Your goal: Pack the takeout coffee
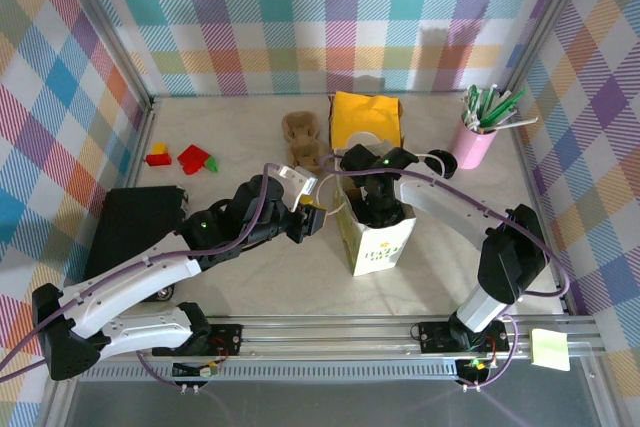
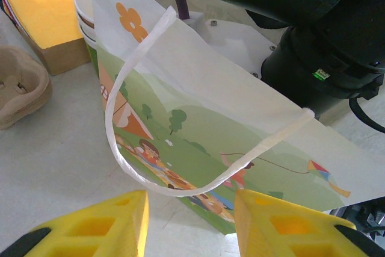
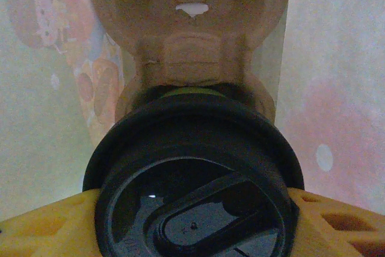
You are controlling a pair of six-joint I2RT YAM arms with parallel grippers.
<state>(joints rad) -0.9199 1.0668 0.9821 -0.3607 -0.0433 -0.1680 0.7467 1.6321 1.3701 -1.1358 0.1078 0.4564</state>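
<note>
My right claw pinched the black-lidded takeout coffee inside the paper bag, left claw spread just beside it.

My table is a pale sheet. Red, yellow and green blocks lie on it far left, a black case near left. A brown pulp tray and a yellow box sit far middle. The printed paper bag stands nearer, and the pink pen holder is far right.

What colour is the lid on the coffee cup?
The lid is black; the right wrist view shows it best.
</note>
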